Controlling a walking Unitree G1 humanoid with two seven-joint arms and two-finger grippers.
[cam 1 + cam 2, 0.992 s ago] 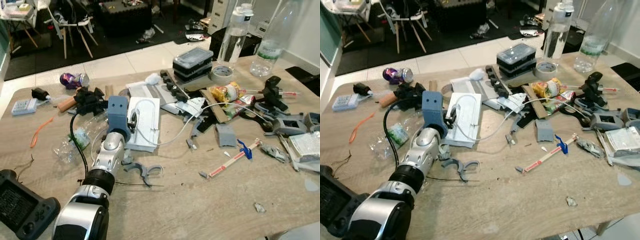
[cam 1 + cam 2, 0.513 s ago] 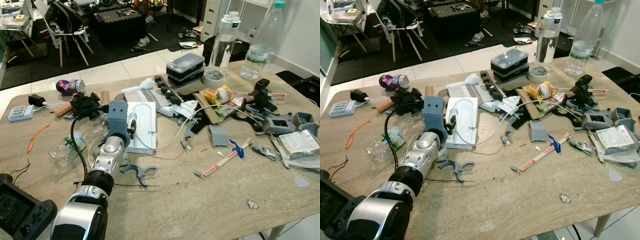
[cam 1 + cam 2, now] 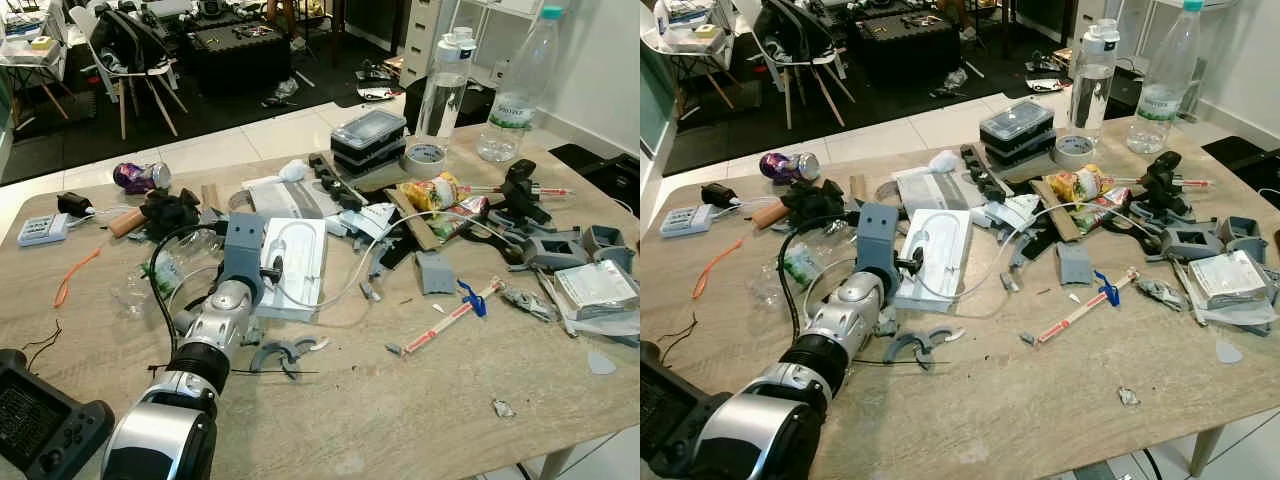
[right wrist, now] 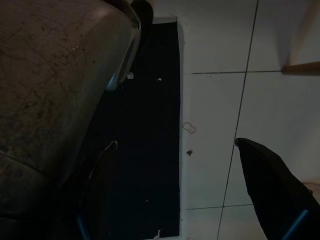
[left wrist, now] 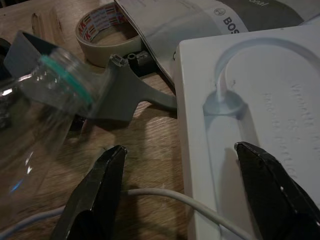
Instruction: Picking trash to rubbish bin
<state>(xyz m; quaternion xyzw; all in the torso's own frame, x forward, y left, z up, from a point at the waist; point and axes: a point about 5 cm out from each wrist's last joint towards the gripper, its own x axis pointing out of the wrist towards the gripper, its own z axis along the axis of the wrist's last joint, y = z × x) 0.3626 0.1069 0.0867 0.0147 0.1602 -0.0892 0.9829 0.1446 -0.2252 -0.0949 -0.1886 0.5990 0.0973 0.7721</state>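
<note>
My left arm reaches over the cluttered wooden table, its grey wrist block between a crushed clear plastic bottle and a white moulded tray. In the left wrist view my left gripper is open just above the tabletop. One finger stands next to the bottle, the other over the tray's edge. A white cable runs between them. My right gripper hangs open beside the table, over floor tiles.
Other litter includes a purple can, snack wrappers and a torn scrap. Two tall water bottles stand at the back right, and a black controller lies at the front left. Grey parts and tools lie across the right side.
The camera has risen and tilted, showing more of the room. My left wrist has shifted slightly right, closer against the white tray.
</note>
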